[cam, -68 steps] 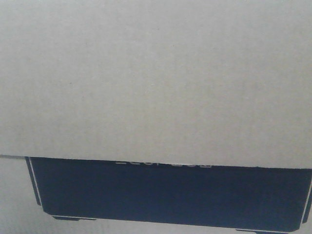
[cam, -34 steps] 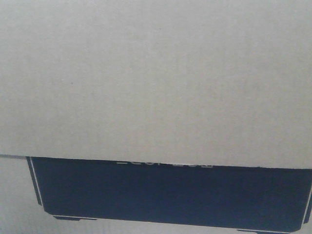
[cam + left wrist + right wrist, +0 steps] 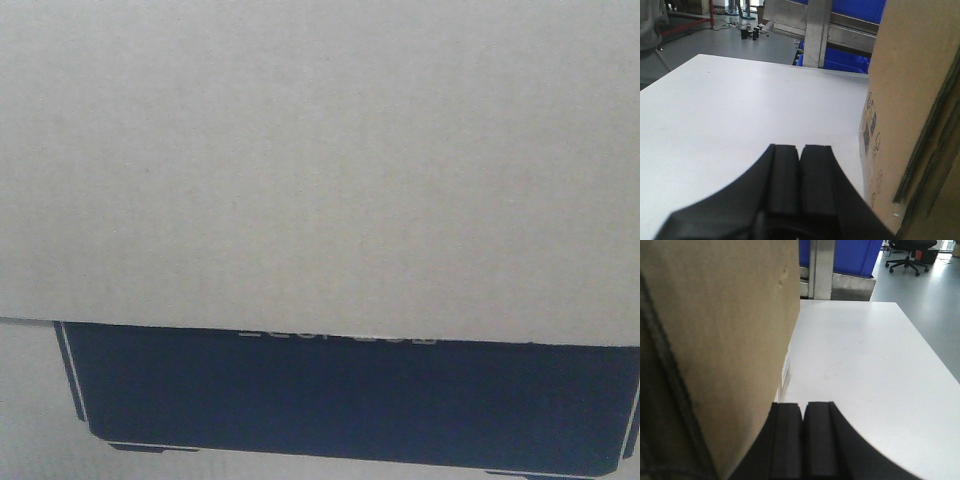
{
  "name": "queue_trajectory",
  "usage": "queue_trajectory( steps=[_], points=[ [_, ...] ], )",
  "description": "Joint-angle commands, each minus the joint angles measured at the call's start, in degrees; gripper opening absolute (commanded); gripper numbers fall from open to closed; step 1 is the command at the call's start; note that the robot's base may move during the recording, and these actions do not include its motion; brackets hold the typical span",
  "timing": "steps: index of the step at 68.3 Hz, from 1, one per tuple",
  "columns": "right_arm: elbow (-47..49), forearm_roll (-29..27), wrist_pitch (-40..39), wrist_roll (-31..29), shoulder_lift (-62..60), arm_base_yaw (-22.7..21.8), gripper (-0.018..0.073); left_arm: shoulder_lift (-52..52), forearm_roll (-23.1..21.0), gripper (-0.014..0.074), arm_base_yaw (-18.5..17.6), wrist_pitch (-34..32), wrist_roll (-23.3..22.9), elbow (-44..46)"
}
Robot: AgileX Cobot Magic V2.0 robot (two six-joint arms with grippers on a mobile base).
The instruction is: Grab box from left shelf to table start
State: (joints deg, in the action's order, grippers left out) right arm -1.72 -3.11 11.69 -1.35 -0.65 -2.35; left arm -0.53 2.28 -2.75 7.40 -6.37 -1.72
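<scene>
The brown cardboard box point(image 3: 320, 170) fills the front view, with its black printed panel point(image 3: 350, 400) and white lettering low in the frame. In the left wrist view the box point(image 3: 915, 100) stands on the white table point(image 3: 740, 110) to the right of my left gripper point(image 3: 800, 147), which is shut and empty beside the box's side. In the right wrist view the box point(image 3: 730, 320) is to the left of my right gripper point(image 3: 803, 405), also shut and empty, pressed close to the box's other side. The left shelf is out of view.
A metal frame post point(image 3: 817, 30) and blue bins point(image 3: 850, 12) stand behind the table's far edge. Another post point(image 3: 821, 267) shows in the right wrist view. An office chair point(image 3: 910, 252) stands on the floor at the far right.
</scene>
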Motion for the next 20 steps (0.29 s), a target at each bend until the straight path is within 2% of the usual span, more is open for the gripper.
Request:
queue_trajectory(
  steps=[1,20],
  points=[
    [-0.19,-0.05,-5.53,-0.08,-0.48,-0.25,0.0055,-0.93,-0.34,-0.0099,0.02,-5.41,0.12,0.16],
    [-0.19,-0.05,-5.53,-0.08,-0.48,-0.25,0.0055,-0.93,-0.34,-0.0099,0.02,-5.41,0.12,0.16]
  ],
)
